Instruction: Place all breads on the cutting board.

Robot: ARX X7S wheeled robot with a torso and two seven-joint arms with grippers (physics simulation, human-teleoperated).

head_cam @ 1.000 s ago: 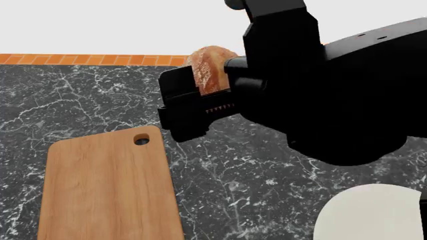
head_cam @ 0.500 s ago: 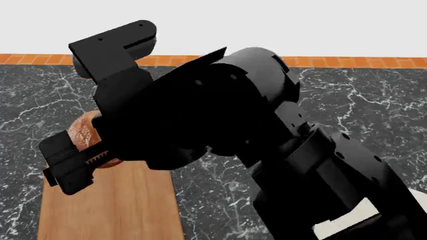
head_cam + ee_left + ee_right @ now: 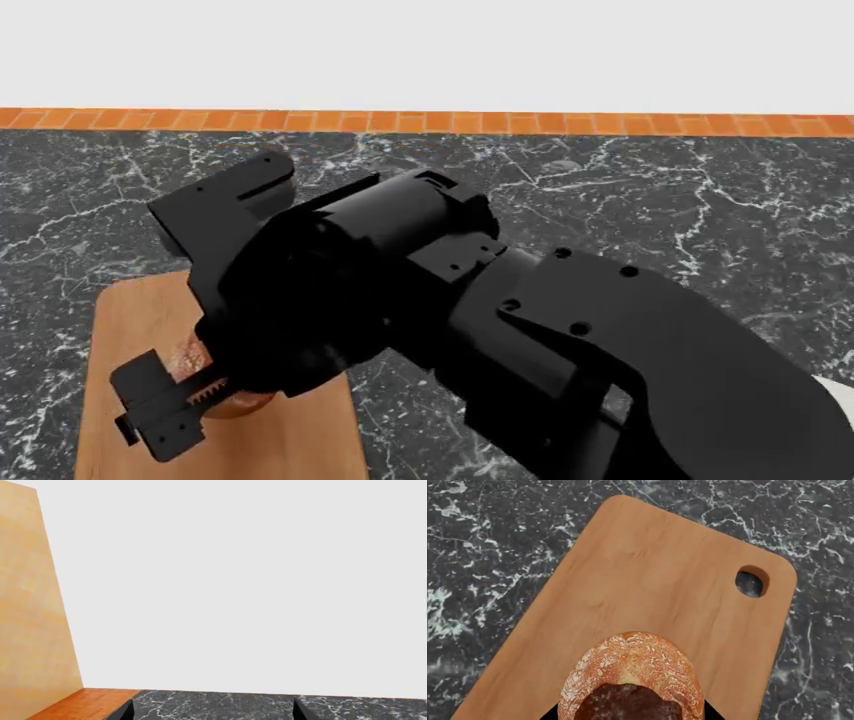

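Your right claw (image 3: 200, 385) gripped the bread roll (image 3: 630, 677) over the near part of the cutting board (image 3: 647, 605). Whether the roll touched it, I could not tell. Your left claw's opening could not be judged.

I see a black marble countertop (image 3: 694, 200) with white veining filling most of the head view, and it shows again under the right wrist camera. Along its far edge runs a band of orange tiles (image 3: 534, 122), with a plain white wall (image 3: 427, 50) above. At the lower right edge a sliver of a white plate (image 3: 841, 385) shows. The left wrist camera shows a tan wooden panel (image 3: 30, 605) standing beside the white background.
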